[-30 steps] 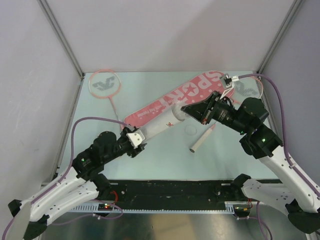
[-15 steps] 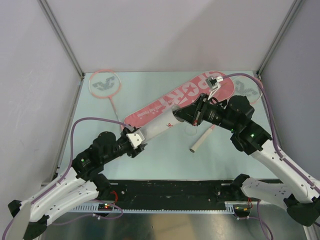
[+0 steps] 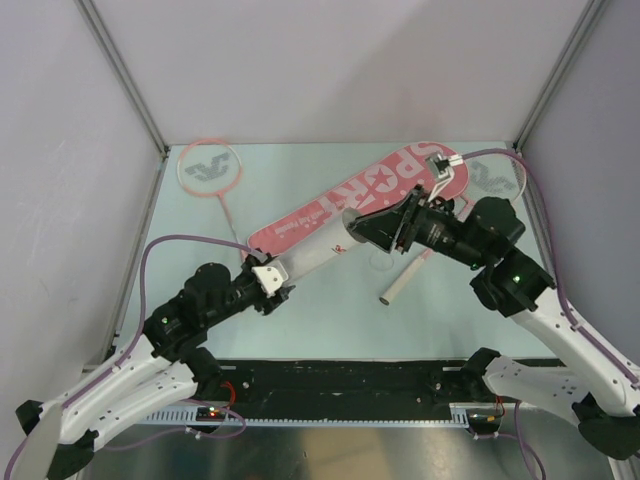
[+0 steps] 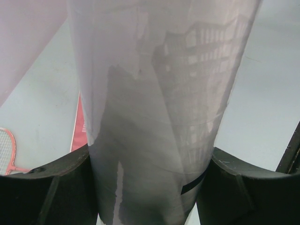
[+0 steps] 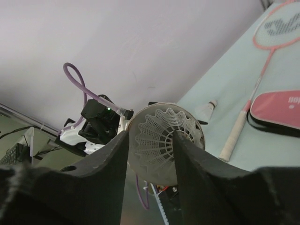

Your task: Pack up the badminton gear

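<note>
My left gripper (image 3: 272, 278) (image 4: 150, 157) is shut on the lower end of the long white tube (image 3: 315, 250) (image 4: 154, 93), which slants up over the table. At the tube's open mouth my right gripper (image 3: 370, 227) (image 5: 150, 140) stands open. A white shuttlecock (image 5: 161, 136) sits inside that mouth, partly behind one of my fingers (image 5: 197, 173). The pink "SPORT" bag (image 3: 370, 185) (image 5: 276, 110) lies diagonally behind the tube. One pink racket (image 3: 210, 168) (image 5: 276, 28) lies at the far left. Another racket (image 3: 495, 178), partly hidden by my right arm, has its white handle (image 3: 402, 282) near the middle.
A second shuttlecock (image 5: 206, 110) lies on the table beside the near racket's white handle (image 5: 236, 133). Grey walls and metal posts enclose the table on three sides. The black rail (image 3: 340, 378) with both arm bases runs along the near edge.
My right gripper moved left to the tube's open end and its jaws parted, leaving the shuttlecock in the mouth. The left arm and tube have stayed still.
</note>
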You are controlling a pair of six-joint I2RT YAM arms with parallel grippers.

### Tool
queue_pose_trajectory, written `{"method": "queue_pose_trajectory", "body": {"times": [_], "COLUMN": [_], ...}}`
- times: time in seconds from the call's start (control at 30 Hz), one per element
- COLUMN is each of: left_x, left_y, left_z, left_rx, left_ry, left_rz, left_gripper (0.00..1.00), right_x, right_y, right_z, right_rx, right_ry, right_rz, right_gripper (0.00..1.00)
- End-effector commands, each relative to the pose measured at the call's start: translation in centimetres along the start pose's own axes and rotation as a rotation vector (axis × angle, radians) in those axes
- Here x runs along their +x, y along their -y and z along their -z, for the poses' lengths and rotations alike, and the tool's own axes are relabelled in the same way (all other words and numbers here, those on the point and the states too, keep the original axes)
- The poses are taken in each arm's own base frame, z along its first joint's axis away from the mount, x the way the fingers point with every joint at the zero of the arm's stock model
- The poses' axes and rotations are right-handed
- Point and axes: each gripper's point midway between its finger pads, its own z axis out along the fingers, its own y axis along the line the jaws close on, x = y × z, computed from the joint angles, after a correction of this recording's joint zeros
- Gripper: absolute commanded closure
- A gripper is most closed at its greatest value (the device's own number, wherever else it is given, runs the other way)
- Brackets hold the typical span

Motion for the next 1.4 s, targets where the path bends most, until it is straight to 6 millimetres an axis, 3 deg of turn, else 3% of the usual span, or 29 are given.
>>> {"method": "queue_pose_trajectory", "body": {"times": [0.0,0.23,0.33,0.57,0.73,0.87,1.1,1.3,1.37], "left_x": [-2.9,-3.9,-5.3,-11.0,-13.3,-13.8,-14.0,-13.8,-13.5], "left_y": [-1.0,-1.5,-1.6,-0.1,1.2,1.9,2.5,2.3,2.0], "left_z": [0.2,0.2,0.3,0.6,0.0,-0.4,-0.1,-0.1,-0.2], "left_rx": [-0.040,-0.064,-0.058,0.079,0.187,0.229,0.256,0.239,0.217], "left_ry": [0.108,0.113,0.135,0.235,0.248,0.279,0.344,0.352,0.350], "left_rz": [0.004,0.100,0.158,0.357,0.482,0.515,0.531,0.530,0.529], "left_gripper": [0.49,0.48,0.48,0.48,0.50,0.49,0.46,0.43,0.37], "right_x": [-2.6,-3.1,-3.0,-1.4,-0.4,0.1,2.2,3.0,3.1], "right_y": [-1.8,-2.5,-2.3,-2.0,-2.3,-2.2,-2.3,-1.9,-1.8], "right_z": [1.8,3.6,3.8,2.0,-0.2,-2.8,-6.7,-8.1,-8.2], "right_rx": [-0.033,-0.028,-0.017,-0.085,-0.153,-0.161,-0.239,-0.254,-0.255], "right_ry": [0.100,0.132,0.147,0.168,0.205,0.237,0.215,0.207,0.206], "right_rz": [0.064,0.145,0.177,0.204,0.226,0.272,0.205,0.146,0.133], "right_gripper": [0.47,0.05,0.01,0.00,0.01,0.01,0.02,0.19,0.28]}}
